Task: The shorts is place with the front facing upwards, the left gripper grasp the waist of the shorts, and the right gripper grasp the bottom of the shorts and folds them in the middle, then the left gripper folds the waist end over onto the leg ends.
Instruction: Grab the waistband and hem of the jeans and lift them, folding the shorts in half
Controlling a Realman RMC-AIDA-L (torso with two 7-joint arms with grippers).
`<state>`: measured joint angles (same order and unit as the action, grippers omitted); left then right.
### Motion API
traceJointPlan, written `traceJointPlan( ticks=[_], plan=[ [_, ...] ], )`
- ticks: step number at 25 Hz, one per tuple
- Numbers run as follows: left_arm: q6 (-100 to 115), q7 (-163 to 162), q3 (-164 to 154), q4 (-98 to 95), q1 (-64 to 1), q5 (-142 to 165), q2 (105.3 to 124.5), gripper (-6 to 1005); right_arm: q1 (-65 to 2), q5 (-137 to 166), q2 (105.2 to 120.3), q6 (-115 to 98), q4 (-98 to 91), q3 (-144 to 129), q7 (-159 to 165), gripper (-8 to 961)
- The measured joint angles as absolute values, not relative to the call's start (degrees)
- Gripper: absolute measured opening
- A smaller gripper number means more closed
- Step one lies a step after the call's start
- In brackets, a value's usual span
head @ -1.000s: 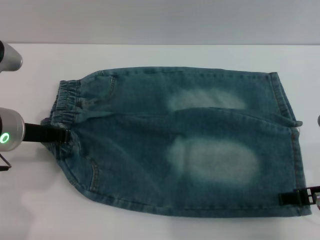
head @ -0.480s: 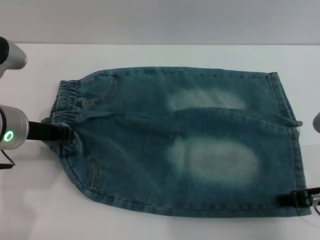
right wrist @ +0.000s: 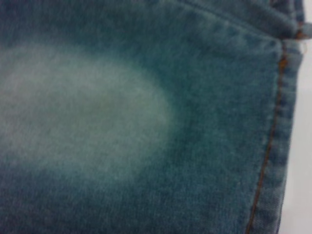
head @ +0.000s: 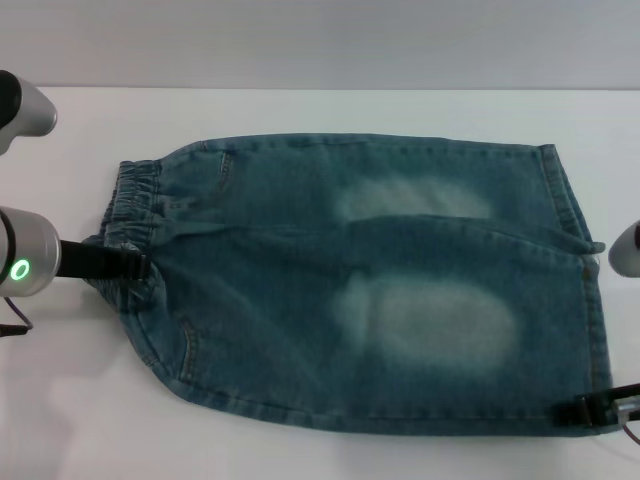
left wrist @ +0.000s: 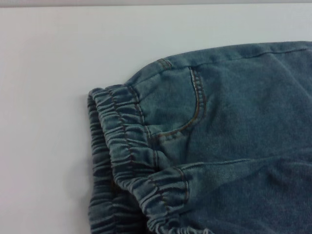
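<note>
My black left claw [head: 128,267] is clamped on the ruffled elastic waist [head: 135,215] of faded blue-green denim shorts [head: 370,285] spread flat across the white table [head: 300,110]; my right claw [head: 585,410] is closing on the near leg hem [head: 592,330].

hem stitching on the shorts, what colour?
Orange-brown thread along the leg hem of the blue-green shorts; clearest in the right wrist view.

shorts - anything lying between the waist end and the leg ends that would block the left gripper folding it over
Nothing visible does. The shorts lie flat on the white table with only bare denim between the waist end and the leg ends. The left gripper is at the waist, the right gripper at the near hem corner.
</note>
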<state>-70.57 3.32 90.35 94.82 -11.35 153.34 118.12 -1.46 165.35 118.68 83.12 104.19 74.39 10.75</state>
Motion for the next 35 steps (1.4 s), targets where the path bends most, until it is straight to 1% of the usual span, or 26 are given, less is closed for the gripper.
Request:
traceJointPlan(
  ticks=[6,17,22,27,35],
  plan=[
    [-70.57,3.33,90.35,94.83,-11.34,153.31,118.12,93,-2.22,164.63,118.56,83.39,103.73,74.52,10.22,579],
    [-70.54,3.49,90.35,94.84,-11.54,153.15,118.12,93,-2.68,164.36,118.59,83.58,106.9,74.73,9.57,432],
    [-70.42,3.51,90.28,94.84,-11.59,153.05,118.12,94,-3.59,164.34,118.59,83.79,107.21,74.94,9.4,193],
    [-70.38,3.5,89.83,94.84,-11.6,153.04,118.12,94,-3.72,164.35,118.56,83.7,106.92,75.11,9.33,2],
    [-69.07,3.3,89.58,95.14,-11.14,153.04,118.12,92,-3.38,165.03,118.57,82.22,109.03,75.48,8.79,2]
  ],
)
